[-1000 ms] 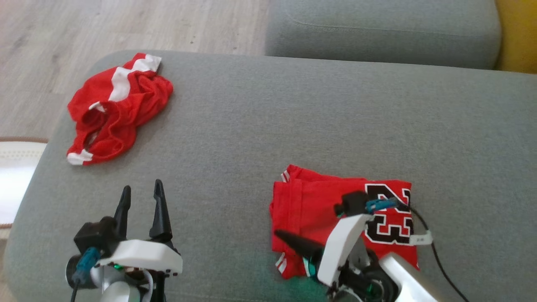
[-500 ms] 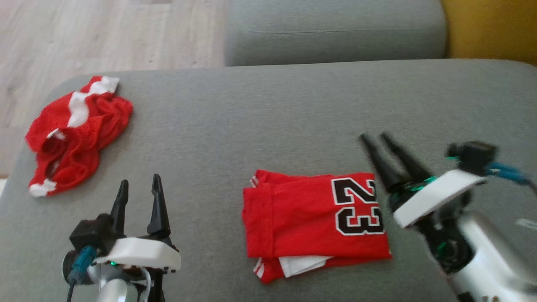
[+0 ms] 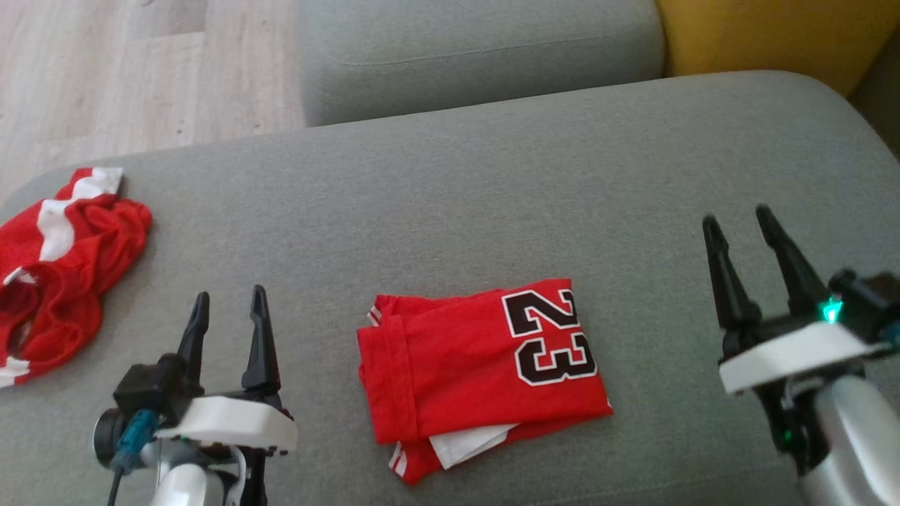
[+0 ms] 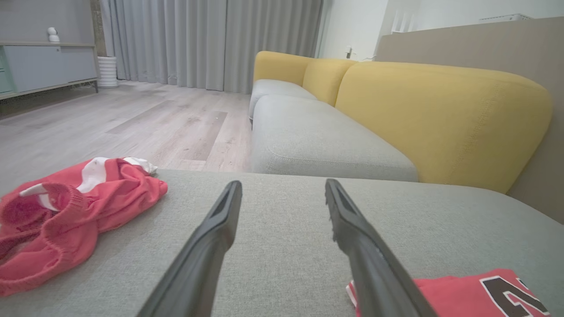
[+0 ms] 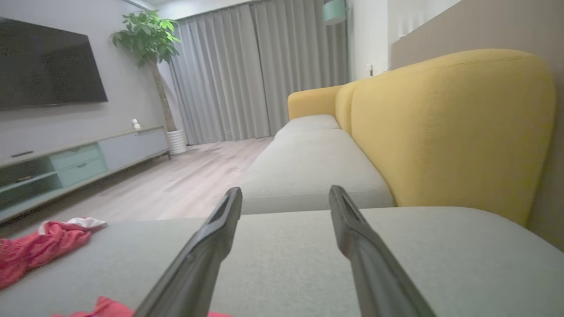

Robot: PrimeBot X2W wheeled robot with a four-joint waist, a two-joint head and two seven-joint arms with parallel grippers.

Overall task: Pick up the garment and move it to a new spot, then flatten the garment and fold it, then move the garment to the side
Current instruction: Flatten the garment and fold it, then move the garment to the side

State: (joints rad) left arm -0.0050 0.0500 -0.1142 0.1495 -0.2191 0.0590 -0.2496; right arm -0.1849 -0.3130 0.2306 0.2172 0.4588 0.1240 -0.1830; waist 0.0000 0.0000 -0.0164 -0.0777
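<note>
Broad grey sofa cushion [image 3: 450, 204] underneath all. On it, near the front edge, folded red garment [image 3: 464, 372], number 23 up, flat between both arms, touched by neither. Far left, crumpled red-and-white cloth [image 3: 63, 253]. Left jaws apart, empty; right jaws apart, empty.

folded jersey [image 3: 478, 365]: red, black "23" edged white, white-striped trim. crumpled garment [image 3: 70, 246]: red, white bands. sofa seat [image 3: 457, 204]: grey weave. backrest [image 4: 440, 119]: mustard yellow. floor [image 3: 105, 70]: pale wood grain. curtains [image 5: 229, 75]: grey. tv screen [image 5: 44, 61]: black. left gripper [image 3: 230, 292], right gripper [image 3: 736, 214]: black fingers, white housings.
</note>
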